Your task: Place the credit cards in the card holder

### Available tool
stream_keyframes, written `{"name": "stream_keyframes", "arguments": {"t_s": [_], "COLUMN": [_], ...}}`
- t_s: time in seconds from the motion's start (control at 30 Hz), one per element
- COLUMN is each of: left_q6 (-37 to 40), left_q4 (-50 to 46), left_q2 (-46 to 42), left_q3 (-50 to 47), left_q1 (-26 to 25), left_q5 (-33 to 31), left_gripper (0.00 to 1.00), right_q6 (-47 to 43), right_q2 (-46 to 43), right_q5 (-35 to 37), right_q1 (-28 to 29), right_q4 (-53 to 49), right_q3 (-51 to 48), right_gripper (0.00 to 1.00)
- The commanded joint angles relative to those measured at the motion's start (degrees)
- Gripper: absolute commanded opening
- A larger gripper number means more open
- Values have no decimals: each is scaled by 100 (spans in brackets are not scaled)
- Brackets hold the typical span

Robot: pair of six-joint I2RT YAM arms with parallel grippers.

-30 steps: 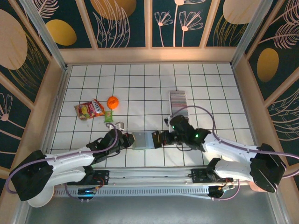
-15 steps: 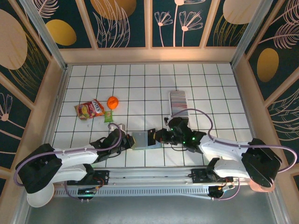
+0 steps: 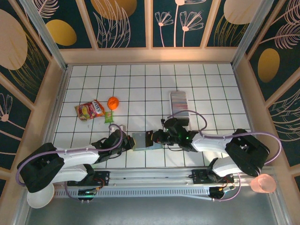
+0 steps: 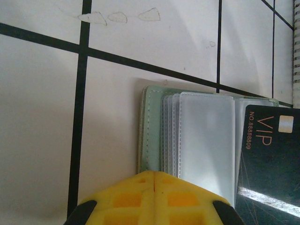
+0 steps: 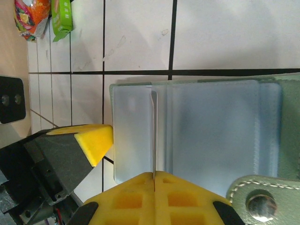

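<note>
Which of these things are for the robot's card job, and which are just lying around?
For the job: holder, row of cards, black VIP card.
Lying about: snack bag, orange ball, green packet.

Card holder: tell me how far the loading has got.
Done: the card holder lies open, clear sleeves showing. In hand: the right tool pinches a black VIP card edge-on over the sleeves, the shut left tool at the holder's edge. Left: seating it, then the row of credit cards farther back.
</note>
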Motion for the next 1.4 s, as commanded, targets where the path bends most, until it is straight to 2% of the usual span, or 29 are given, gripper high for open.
{"name": "stream_keyframes", "arguments": {"t_s": [0.0,0.5,0.67,0.8,1.07,1.37], "left_q6": [106,113,135,137,126,125], "left_q4": [-50,-17,-70,-99,-78,-70], "left_q2": [29,100,119,84,66,21], "left_q3": [15,21,32,21,30,-23], "left_q1": [-13,-15,-16,-24,-17,-16], "left_q5": [-110,-102,-98,-111,-127,-162], "left_gripper": [0,0,0,0,0,0], "right_q6": [104,548,254,291,338,480], "right_q2": [91,180,-204,-416,-22,42], "right_q5": [-51,-158,298,298,214,207], "right_q1": [29,83,19,-61,-70,-42], "right_q4": [272,440,-292,-217,41,322], "right_q3": [140,-79,10,-114,-154,-296], "right_gripper": [0,0,0,0,0,0]}}
